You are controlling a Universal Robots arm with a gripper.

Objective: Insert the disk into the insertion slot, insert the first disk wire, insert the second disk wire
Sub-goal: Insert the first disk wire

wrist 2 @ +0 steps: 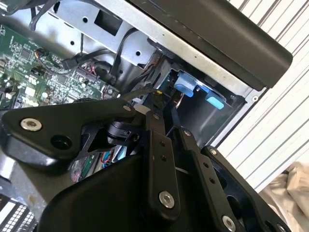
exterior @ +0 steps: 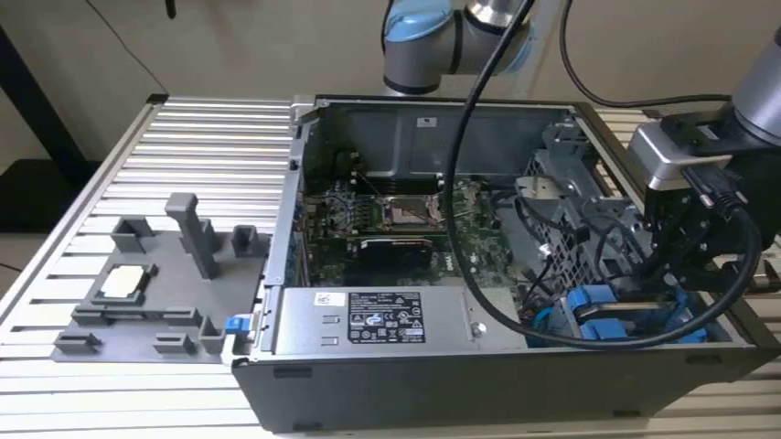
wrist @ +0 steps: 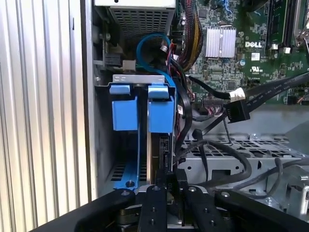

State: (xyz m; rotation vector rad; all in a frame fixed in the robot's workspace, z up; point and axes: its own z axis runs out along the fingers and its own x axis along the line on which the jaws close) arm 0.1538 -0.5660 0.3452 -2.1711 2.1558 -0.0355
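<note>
Plastic in bright blue frames the disk (wrist: 161, 123), which stands on edge inside the insertion slot (wrist: 159, 79) of the dark grey drive cage. In the first wrist view its blue tab lies deep in the bay and its dark edge runs back toward the camera. The hand (wrist: 170, 181) has its black fingers (wrist: 155, 193) drawn close together at that near end of the disk, gripping the connector of a black disk wire. In the second wrist view the hand (wrist 2: 153, 99) reaches into the same corner of the case, with blue tabs showing just past its tips.

Just beside the disk, in the neighbouring bay, sits a second blue carrier (wrist: 124, 113), its tab level with the disk's. A blue cable (wrist: 152, 41) loops above the cage. A bundle of black wires runs along the cage's other side, and one flat black cable ends in a loose connector (wrist: 237, 112) near a perforated grey metal cage (wrist: 251, 147). Beyond them lies the green motherboard (wrist: 251, 29) with a finned silver heat sink (wrist: 220, 42).

In the exterior view the open computer case (exterior: 427, 393) lies on a slatted metal bench (exterior: 208, 128), and the drive cage is in its corner on the exterior view's right. The power supply (exterior: 366, 320) is beside it, and the robot arm (exterior: 433, 37) rises behind the case. Well apart, on the exterior view's left, a grey fixture tray (exterior: 183, 325) holds a small pale part (exterior: 126, 282).
</note>
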